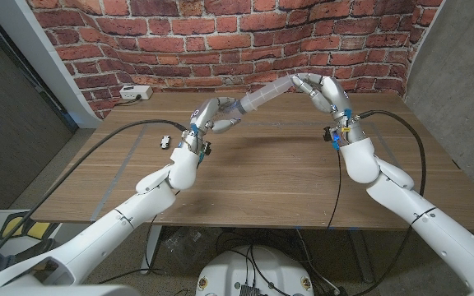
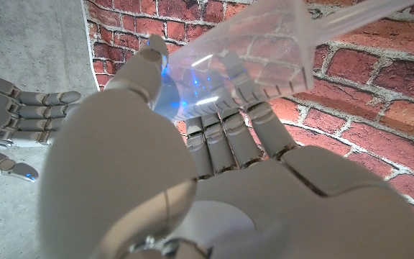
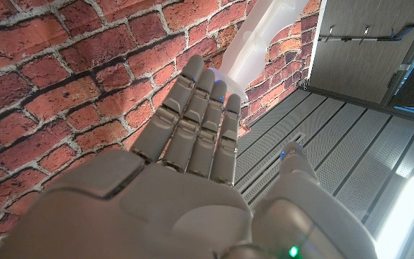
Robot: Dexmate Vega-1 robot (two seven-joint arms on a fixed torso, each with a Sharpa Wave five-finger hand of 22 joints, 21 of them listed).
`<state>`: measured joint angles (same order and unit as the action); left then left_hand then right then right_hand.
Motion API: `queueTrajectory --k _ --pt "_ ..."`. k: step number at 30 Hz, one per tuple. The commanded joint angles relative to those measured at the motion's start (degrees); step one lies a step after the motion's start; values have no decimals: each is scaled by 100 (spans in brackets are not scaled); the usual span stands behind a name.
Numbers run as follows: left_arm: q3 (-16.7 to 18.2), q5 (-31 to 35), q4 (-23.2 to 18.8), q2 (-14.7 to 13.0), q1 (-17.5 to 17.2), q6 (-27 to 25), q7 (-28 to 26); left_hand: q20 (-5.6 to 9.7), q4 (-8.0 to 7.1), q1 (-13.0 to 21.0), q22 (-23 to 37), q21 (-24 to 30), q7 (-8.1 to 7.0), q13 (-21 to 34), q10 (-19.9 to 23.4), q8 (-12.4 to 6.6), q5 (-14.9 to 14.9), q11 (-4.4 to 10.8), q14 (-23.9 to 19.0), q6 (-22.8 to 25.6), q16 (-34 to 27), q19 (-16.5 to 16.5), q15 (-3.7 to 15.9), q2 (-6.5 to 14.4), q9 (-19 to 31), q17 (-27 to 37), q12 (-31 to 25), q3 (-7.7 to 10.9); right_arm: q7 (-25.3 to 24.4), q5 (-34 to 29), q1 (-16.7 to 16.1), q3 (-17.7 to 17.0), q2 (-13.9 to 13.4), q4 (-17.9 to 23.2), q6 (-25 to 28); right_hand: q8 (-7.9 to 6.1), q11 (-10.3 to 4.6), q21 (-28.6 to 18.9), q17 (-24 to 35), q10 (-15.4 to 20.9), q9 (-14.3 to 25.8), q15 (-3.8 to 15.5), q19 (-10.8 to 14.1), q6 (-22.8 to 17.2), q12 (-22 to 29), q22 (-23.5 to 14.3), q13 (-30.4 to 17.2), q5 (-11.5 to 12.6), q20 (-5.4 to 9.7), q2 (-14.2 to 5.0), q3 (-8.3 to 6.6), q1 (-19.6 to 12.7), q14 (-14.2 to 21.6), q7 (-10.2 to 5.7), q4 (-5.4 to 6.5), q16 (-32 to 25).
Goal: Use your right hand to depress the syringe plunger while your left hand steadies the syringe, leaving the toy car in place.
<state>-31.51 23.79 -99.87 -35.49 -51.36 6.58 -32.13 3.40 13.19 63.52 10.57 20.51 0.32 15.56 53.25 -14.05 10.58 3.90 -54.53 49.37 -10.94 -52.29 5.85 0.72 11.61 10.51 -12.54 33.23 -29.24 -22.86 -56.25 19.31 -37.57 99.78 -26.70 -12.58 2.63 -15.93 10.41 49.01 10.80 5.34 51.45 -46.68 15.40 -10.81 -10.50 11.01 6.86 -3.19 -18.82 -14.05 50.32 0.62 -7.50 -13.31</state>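
the syringe is held up in the air over the far part of the wooden surface, tilted so that its plunger end rises toward the robot's right and its barrel slopes down toward the left. the left robot hand grips the lower end of the clear barrel, fingers curled around it; in the left wrist view the left robot hand shows its fingers wrapped under the transparent barrel, with a blue glow showing through the plastic. the right robot hand is at the upper end, its fingers bent over the plunger head and touching it. in the right wrist view the right robot hand has its fingers laid side by side and stretched out against the white plunger end; whether the thumb closes on the plunger from the other side is hard to make out, so this looks like a press with the fingers rather than a full grasp.

the toy car sits on the surface to the left of the left wrist, near it but apart from both robot hands and from the syringe. a white power strip lies at the far left corner of the surface, against the brick wall. black cables trail across the surface from each arm.
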Motion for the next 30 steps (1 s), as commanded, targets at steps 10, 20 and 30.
queueTrajectory --k 10,20,30 --pt "-70 -97 281 186 233 330 -20 34 -480 308 5 53 53 25 321 -8 41 259 -261 553 -45 -35 334 575 24 33 -1 555 139 65 188 189 70 -178 -11 -5 -14 -5 16 72 8 13 43 -88 -23 -12 -21 -9 -1 -12 -26 -41 64 6 -6 33" --pt "-85 -74 295 213 274 427 -24 38 -478 304 5 62 40 25 324 0 43 262 -262 558 -44 -38 333 574 24 34 8 566 178 81 197 238 64 -178 -8 8 -28 2 17 88 8 2 52 -99 -38 -13 -21 -12 -4 -13 -28 -41 84 0 -4 45" --pt "-76 -54 246 219 250 470 -33 41 -478 295 5 68 41 25 340 7 44 260 -269 559 -45 -37 340 566 25 34 8 572 176 44 143 245 46 -102 52 22 -50 13 19 110 8 12 51 -109 -53 -16 -21 -14 -14 -19 -32 -42 90 -3 -1 64"
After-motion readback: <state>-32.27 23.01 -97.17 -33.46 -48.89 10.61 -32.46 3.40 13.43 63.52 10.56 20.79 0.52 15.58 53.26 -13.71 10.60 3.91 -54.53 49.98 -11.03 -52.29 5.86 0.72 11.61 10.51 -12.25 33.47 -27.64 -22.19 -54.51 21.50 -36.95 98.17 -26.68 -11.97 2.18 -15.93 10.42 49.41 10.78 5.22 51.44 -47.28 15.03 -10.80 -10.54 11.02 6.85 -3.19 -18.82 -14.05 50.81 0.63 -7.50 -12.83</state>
